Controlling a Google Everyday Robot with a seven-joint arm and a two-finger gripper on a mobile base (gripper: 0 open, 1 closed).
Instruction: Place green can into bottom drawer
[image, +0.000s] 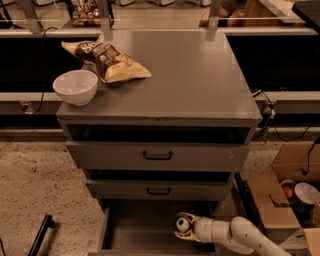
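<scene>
Grey metal is all we see of the bottom drawer (132, 231), pulled out below the two handled drawers and showing a bare flat floor. The gripper (179, 226) reaches in from the right on its pale arm (235, 234) and sits over the right part of that tray. As far as we can make out, it is clamped on the green can (182, 224), whose round silver top faces up at us; the can's green sides are mostly hidden. We cannot tell whether its base touches the drawer floor or hangs just above it. We judge the task to be near its end: the can is inside the drawer's outline and only needs setting down and letting go. The risks come from that uncertainty. If the jaws part while the can is off the floor, it could drop, tip and roll on the smooth metal. The middle drawer (158, 190) sits just above the wrist, so a straight lift could knock against its front. Pulling back before the can is fully released could drag it over. The white bowl (75, 86) and the crisp bag (107, 61) on the cabinet top (200, 85) are well apart from all this.
</scene>
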